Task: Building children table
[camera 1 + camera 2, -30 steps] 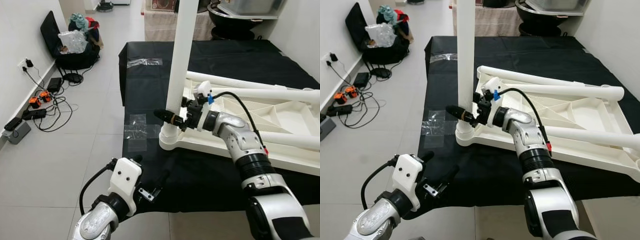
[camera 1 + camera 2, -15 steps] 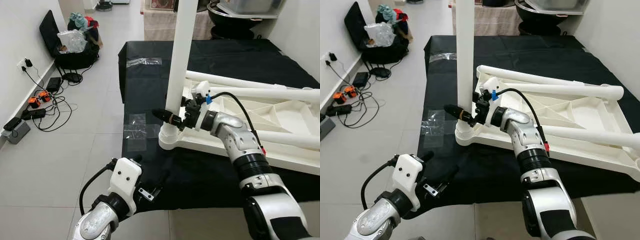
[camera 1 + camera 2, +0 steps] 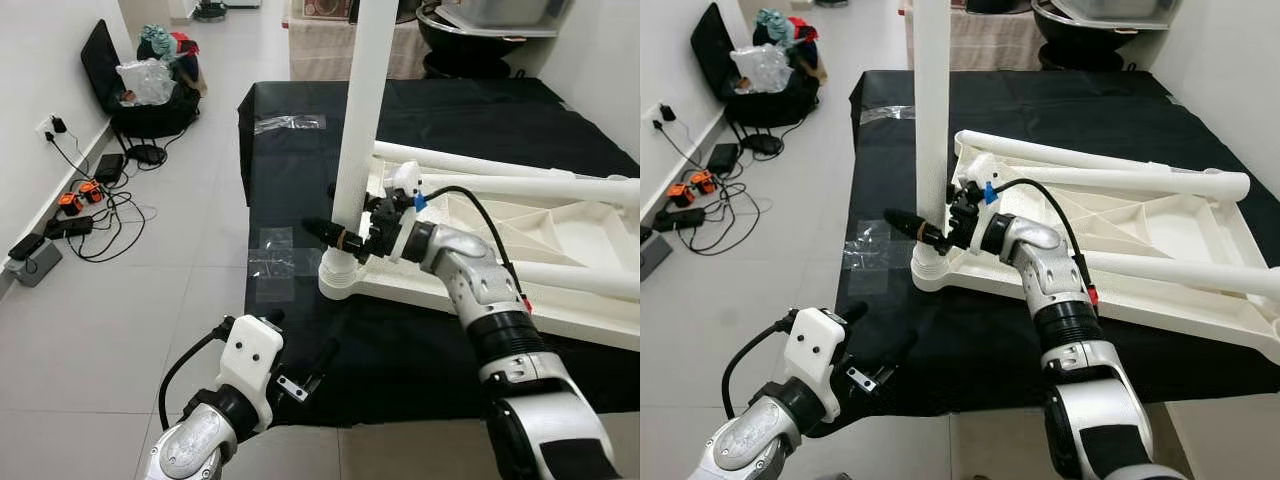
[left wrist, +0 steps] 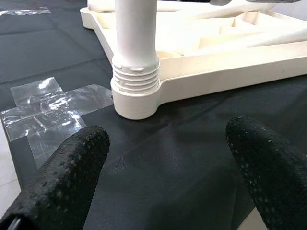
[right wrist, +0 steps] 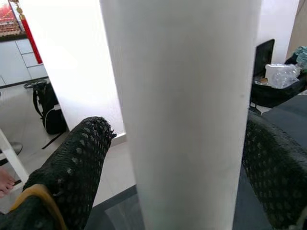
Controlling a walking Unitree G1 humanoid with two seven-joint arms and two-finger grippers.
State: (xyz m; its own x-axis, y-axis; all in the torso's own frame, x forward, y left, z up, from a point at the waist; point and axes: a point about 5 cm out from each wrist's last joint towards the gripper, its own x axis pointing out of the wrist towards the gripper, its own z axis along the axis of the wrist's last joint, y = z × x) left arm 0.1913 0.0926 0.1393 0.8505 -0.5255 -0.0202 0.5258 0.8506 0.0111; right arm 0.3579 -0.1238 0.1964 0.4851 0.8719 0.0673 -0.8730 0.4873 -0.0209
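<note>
We see smooth white plastic on the table leg (image 3: 360,110) and the ribbed table frame (image 3: 520,240), semi-gloss. Black cloth (image 3: 300,190) is matt, lightly creased, with shiny clear tape patches (image 4: 45,108). Left pincer fingers (image 4: 62,177) have pebbled black rubber. Floor tiles (image 3: 130,300) are glossy grey.

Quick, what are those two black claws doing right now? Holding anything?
Left gripper: open, holding nothing, low above the black cloth.
Right gripper: fingers on either side of the upright white plastic table leg; grip firmness cannot be told.
</note>
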